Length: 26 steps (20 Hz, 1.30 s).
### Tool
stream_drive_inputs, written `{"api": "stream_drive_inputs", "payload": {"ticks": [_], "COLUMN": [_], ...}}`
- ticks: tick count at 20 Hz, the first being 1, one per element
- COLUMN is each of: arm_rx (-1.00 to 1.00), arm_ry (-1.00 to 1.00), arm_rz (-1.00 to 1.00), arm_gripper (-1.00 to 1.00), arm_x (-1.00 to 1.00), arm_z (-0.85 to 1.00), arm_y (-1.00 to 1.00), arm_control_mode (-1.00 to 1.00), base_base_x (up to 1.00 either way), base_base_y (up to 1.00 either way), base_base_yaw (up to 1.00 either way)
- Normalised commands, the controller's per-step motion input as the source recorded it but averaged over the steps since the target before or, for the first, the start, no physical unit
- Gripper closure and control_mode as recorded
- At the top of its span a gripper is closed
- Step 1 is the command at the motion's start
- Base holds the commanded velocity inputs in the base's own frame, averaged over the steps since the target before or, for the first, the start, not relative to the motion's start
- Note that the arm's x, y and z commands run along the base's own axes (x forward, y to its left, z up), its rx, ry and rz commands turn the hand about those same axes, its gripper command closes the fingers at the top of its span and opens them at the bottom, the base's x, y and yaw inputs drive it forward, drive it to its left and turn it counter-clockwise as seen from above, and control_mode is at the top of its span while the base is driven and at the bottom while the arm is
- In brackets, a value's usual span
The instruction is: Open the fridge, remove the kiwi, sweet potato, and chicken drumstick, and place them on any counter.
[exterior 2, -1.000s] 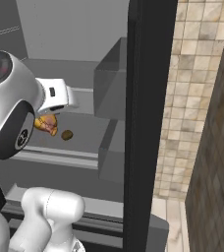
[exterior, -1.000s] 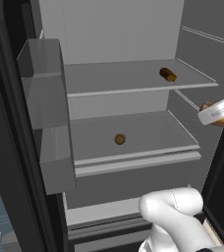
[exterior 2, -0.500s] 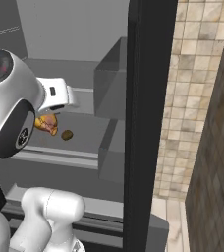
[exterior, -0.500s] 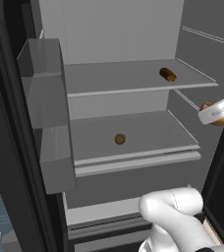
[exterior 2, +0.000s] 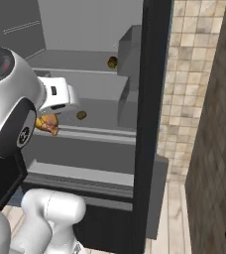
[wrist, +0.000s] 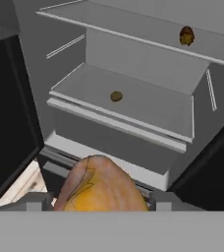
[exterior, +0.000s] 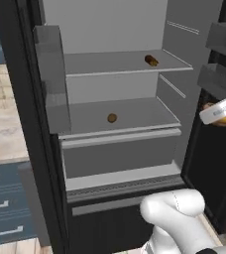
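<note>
The fridge stood wide open, both doors swung out, and the gripper had its fingers clamped around the chicken drumstick, the fat golden end bulging up between the tips. In the left base view the drumstick hung outside the cabinet, just off the right front edge of the middle shelf, well clear of the open right door. The kiwi sat alone near the middle of that middle shelf. The sweet potato lay on the right part of the upper shelf.

Risks, as I judged them: the grip looked to be on the rounded meaty part, so a quick swing toward the counter on the left could have let it roll or squirt out of the fingers and drop to the floor. The right door's bins stood well clear of the hand, but a careless turn might have knocked the wrist or the drumstick against them. Two foods were left inside.
</note>
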Motion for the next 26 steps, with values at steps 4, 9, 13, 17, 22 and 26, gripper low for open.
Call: {"api": "stream_drive_inputs", "payload": {"ticks": [4, 9, 13, 17, 22, 26], "arm_rx": [0.00, 0.00, 0.00, 0.00, 0.00, 0.00], "arm_ry": [0.00, 0.00, 0.00, 0.00, 0.00, 0.00], "arm_rz": [0.00, 0.00, 0.00, 0.00, 0.00, 0.00], "arm_gripper": [1.00, 1.00, 1.00, 1.00, 1.00, 1.00], "arm_x": [0.00, 0.00, 0.00, 0.00, 0.00, 0.00], "arm_z": [0.00, 0.00, 0.00, 0.00, 0.00, 0.00], "arm_y": [0.00, 0.00, 0.00, 0.00, 0.00, 0.00], "arm_control_mode": [1.00, 1.00, 1.00, 1.00, 1.00, 1.00], "base_base_x": [-1.00, -1.00, -0.78, -0.22, -0.13, -0.20], "base_base_y": [0.18, 0.39, 0.54, 0.78, 0.91, 0.96], "base_base_yaw": [0.04, 0.04, 0.02, 0.00, 0.00, 0.01]}}
